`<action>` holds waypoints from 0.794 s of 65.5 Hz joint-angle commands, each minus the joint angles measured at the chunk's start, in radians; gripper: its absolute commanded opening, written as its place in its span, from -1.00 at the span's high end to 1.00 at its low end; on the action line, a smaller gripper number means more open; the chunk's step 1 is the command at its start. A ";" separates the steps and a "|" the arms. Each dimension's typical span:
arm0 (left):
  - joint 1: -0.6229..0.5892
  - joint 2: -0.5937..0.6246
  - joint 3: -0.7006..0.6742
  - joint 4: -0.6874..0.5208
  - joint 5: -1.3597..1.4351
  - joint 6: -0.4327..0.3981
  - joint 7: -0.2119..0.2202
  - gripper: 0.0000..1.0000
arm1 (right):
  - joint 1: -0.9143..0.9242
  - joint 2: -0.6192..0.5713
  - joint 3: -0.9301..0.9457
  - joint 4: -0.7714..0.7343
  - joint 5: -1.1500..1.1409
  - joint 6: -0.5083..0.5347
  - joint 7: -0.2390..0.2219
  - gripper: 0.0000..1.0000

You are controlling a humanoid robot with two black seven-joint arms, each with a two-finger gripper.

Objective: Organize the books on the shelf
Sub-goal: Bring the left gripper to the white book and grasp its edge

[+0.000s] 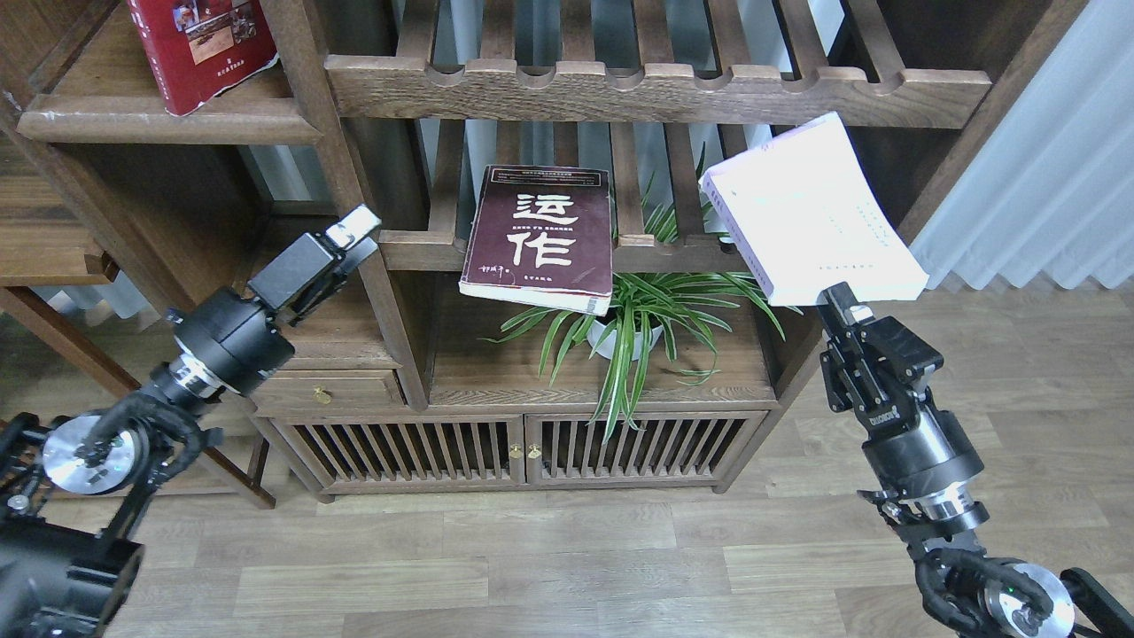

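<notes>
The right gripper (840, 297), black and boxy at the end of a jointed black arm, was clamped on the lower edge of the thick white book (811, 208), holding it aloft and tilted, its pale cover facing the camera and its spine showing along the left side. Just above and behind that book ran a slatted wooden rack (656, 84) with a scalloped, notched front rail.

To the left of the right gripper, well apart from it, the dark maroon book (540, 239) with large white Chinese characters lay tilted over the front rail of a lower slatted rack, its worn bottom edge hanging out above a potted plant (633, 323) with long narrow green leaves.

The left gripper (354, 232), with pale fingertip pads, pointed up and right beside a dark wooden post, holding nothing; whether its fingers were wide or narrow could not be told. Up and to the left of it, the smaller red book (202, 44) with cover photos rested on the shelf (168, 124), a solid flat dark-brown board with a rounded, whitish-scuffed front edge, the book's lower corner overhanging that edge
</notes>
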 commanded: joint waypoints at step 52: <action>0.002 -0.072 0.259 0.092 -0.132 0.033 0.000 -0.95 | -0.023 0.000 -0.171 0.032 -0.004 0.000 0.000 1.00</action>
